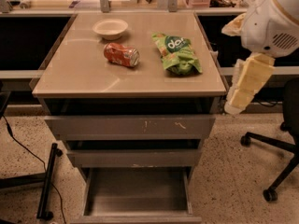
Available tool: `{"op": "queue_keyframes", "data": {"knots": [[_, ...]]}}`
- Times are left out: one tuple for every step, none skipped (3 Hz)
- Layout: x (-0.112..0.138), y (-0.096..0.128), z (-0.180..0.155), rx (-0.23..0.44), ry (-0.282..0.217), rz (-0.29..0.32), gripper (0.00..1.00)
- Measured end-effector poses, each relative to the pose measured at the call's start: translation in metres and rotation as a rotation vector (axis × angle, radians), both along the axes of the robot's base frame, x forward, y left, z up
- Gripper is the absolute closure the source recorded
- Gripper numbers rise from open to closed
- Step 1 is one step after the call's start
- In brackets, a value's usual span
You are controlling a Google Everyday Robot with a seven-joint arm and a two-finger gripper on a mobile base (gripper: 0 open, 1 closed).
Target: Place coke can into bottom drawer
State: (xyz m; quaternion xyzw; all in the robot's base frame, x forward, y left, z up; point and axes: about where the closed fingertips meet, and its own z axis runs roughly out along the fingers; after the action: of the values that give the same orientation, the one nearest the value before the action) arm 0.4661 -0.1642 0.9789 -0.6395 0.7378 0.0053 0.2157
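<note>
the can [121, 54] lies on its side on the cabinet top [79, 76], left of centre, with its silver end turned to the right. it is just near of the bowl [110, 28] and apart from the green bag [177, 52] on its right. nothing touches it, so i judge the task to be at its start, with the pick not yet made.

the bottom drawer [138, 190] is pulled out toward the near side, its grey floor bare. it is probably open like this so the can can go in from above. the two upper drawers [128, 125] sit further back.

the arm [275, 22] comes in at the right edge, its white housing high and far. from it the gripper [236, 101] hangs down, slanting left and nearer, just beside the cabinet's right edge and well apart from the can. nothing shows in its grasp, and it is open.

to reach the can it would likely have to swing left over the bag and come down. a can lying on its side may roll when touched.
</note>
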Motion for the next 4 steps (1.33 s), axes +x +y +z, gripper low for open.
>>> {"op": "queue_keyframes", "data": {"knots": [[0.025,0.041,-0.008,0.078,0.012,0.092,0.0],[0.058,0.082,-0.007,0.134,0.009,0.158,0.0],[0.062,0.087,-0.006,0.14,0.006,0.167,0.0],[0.073,0.082,-0.003,0.137,-0.006,0.157,0.0]]}}
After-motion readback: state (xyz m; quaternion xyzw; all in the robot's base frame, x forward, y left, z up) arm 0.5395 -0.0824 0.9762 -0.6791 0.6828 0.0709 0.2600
